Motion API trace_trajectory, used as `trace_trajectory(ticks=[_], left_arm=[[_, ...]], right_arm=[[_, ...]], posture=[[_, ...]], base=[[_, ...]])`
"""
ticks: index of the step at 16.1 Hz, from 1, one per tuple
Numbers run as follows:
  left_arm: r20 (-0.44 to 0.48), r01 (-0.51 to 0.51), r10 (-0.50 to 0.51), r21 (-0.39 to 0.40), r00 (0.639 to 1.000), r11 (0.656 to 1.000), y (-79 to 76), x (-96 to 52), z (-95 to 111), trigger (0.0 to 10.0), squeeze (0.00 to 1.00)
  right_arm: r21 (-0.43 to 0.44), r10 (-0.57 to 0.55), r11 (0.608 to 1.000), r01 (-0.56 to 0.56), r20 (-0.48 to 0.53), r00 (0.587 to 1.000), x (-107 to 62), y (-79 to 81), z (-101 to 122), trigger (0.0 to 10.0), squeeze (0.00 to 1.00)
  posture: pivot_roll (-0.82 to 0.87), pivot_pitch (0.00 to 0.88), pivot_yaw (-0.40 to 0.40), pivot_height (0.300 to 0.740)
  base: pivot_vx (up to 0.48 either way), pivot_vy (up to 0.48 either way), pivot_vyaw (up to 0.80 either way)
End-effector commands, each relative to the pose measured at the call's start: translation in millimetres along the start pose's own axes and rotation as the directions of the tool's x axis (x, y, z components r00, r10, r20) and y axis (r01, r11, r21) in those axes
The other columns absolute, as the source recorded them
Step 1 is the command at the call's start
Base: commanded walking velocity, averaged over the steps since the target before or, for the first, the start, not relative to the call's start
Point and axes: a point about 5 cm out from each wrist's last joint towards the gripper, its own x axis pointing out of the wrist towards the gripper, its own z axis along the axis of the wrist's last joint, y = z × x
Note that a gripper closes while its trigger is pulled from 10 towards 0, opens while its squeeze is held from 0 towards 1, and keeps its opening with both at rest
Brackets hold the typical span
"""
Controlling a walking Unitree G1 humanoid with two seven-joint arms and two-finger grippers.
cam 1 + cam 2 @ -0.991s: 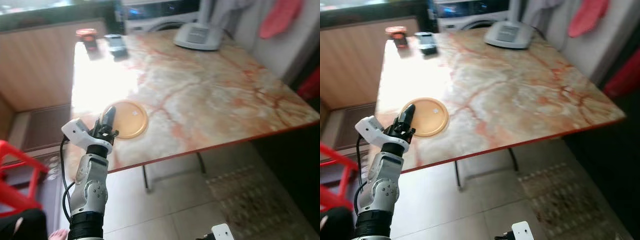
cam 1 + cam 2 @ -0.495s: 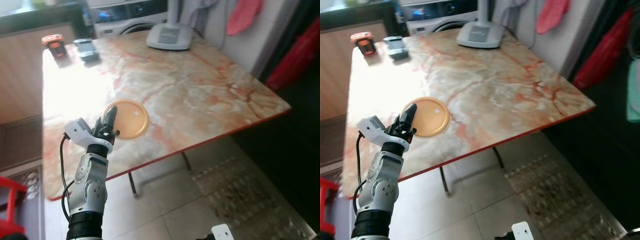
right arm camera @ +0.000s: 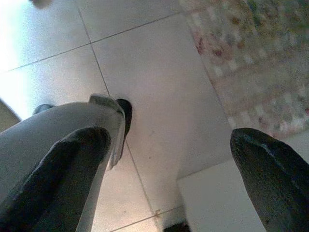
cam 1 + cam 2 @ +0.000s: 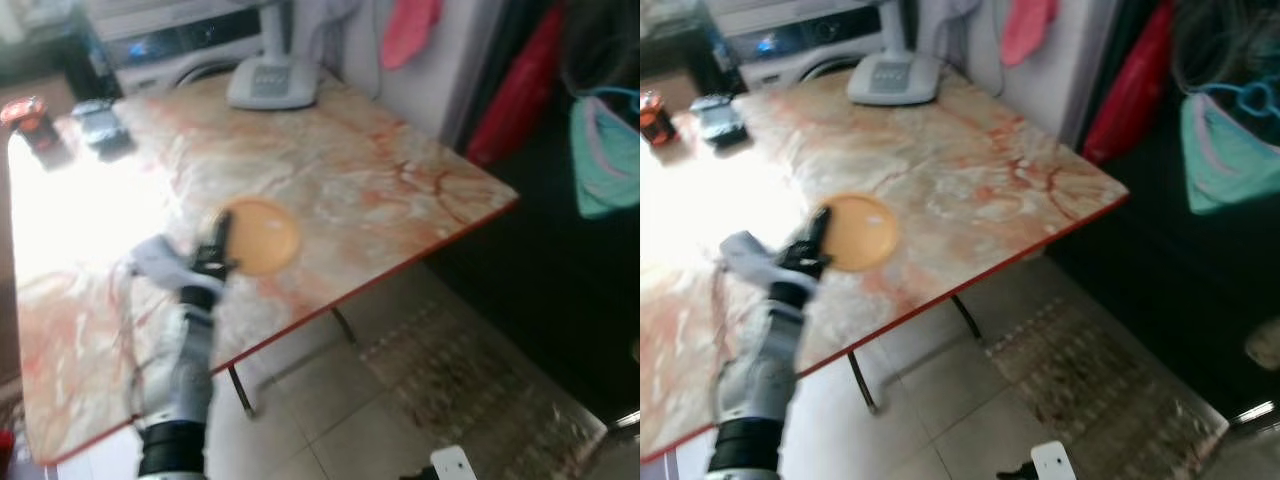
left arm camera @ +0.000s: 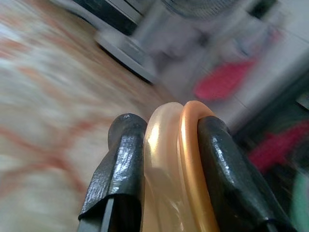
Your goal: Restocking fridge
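A round orange plate [image 4: 265, 236] sits low over the marble table [image 4: 380, 190], near its front left part. My left gripper [image 4: 218, 240] is at the plate's left rim. In the left wrist view the two black fingers [image 5: 123, 159] are shut on the plate's orange rim [image 5: 176, 159]. My right gripper [image 3: 169, 145] hangs low over the tiled floor, its fingers wide open with nothing between them.
A white fan base [image 4: 270, 85] stands at the table's back edge. A red-lidded jar [image 4: 30, 118] and a small dark container [image 4: 100, 118] sit at the back left. A red bag [image 4: 520, 85] and a teal garment [image 4: 605, 155] hang on the right. A patterned rug [image 4: 470, 390] lies on the floor.
The camera has swung to the right and the picture is now blurred. My left gripper keeps its hold on the plate's rim.
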Motion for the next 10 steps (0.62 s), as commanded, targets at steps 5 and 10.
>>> trace_trajectory(ticks=[5,10], left_arm=[[0.016,0.0,-0.001,0.021,1.0,1.0,2.9,1.5,5.9,10.0,0.0],[0.015,0.008,-0.008,0.019,1.0,1.0,1.3,2.7,5.5,10.0,0.0]], right_arm=[[0.007,0.034,0.999,-0.034,-0.094,0.995,-3.8,10.1,-25.1,10.0,0.0],[0.004,0.038,0.999,-0.038,-0.093,0.995,-3.7,10.1,-24.9,10.0,0.0]], posture=[[0.03,0.075,0.031,0.74],[0.03,0.075,0.03,0.74]], base=[[0.0,0.0,-0.8],[0.0,0.0,-0.8]])
